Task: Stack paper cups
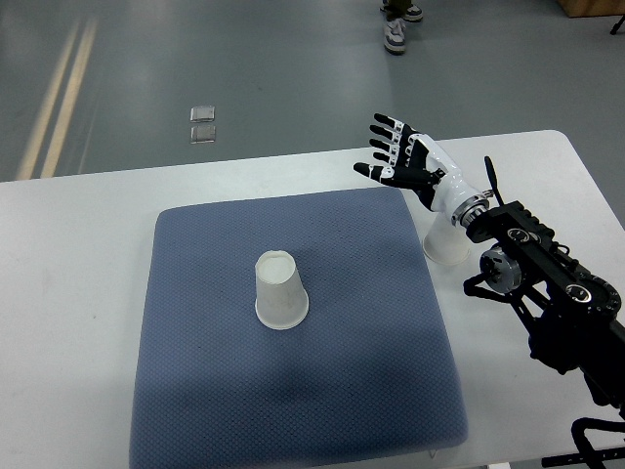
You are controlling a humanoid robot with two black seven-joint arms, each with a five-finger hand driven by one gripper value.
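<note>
The right hand (398,154) is up over the mat's (215,391) far right corner, fingers spread wide, holding nothing. A paper cup (444,246) sits under its wrist.

I count two paper cups: one cup on mat (280,291), second cup on desk (444,244) behind my wrist. One blue mat (293,391). One white desk (68,322). One robot hand (398,156) of mine visible.
</note>
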